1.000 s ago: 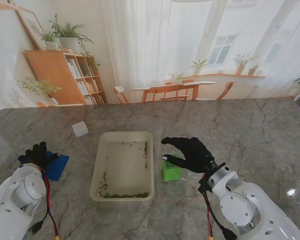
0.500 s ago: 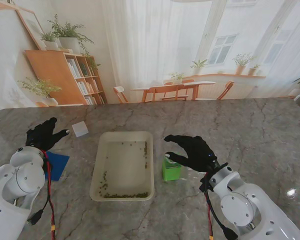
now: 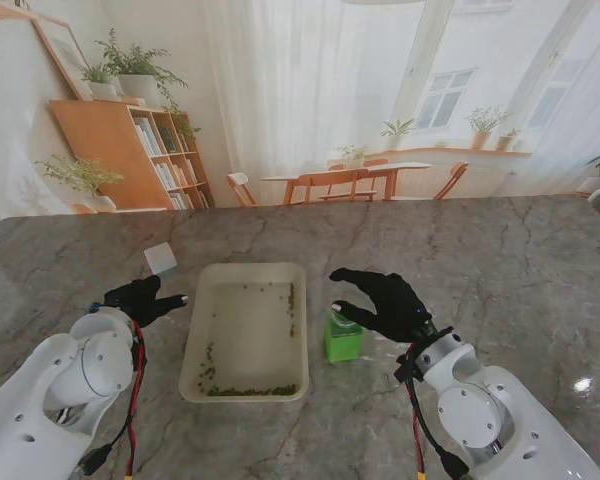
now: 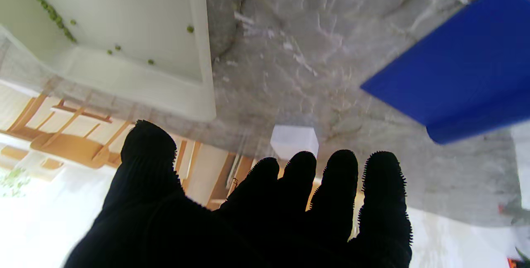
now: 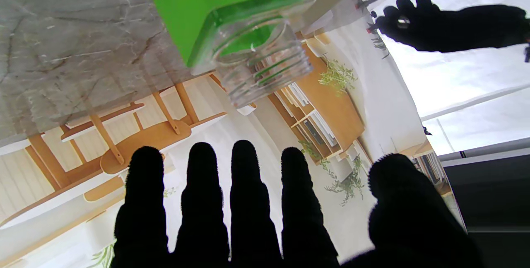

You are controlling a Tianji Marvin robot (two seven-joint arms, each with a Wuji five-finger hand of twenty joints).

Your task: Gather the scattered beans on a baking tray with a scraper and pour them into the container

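On the marble table (image 3: pixel 500 260), the white baking tray (image 3: pixel 202 330) lay at centre, with green beans (image 3: pixel 252 390) lined along its near edge and a few along its right side. Left hand (image 3: pixel 140 298) hovered just left of the tray, fingers apart and empty; the blue scraper (image 4: pixel 463 73) lay untouched on the table near it. Right hand (image 3: pixel 385 303) hung over the green container (image 3: pixel 342 338) just right of the tray, fingers spread, gripping nothing.

white block (image 3: pixel 160 258) | on marble table (image 3: pixel 520 270) | near far left edge; bookshelf (image 3: pixel 130 150) | beyond far edge
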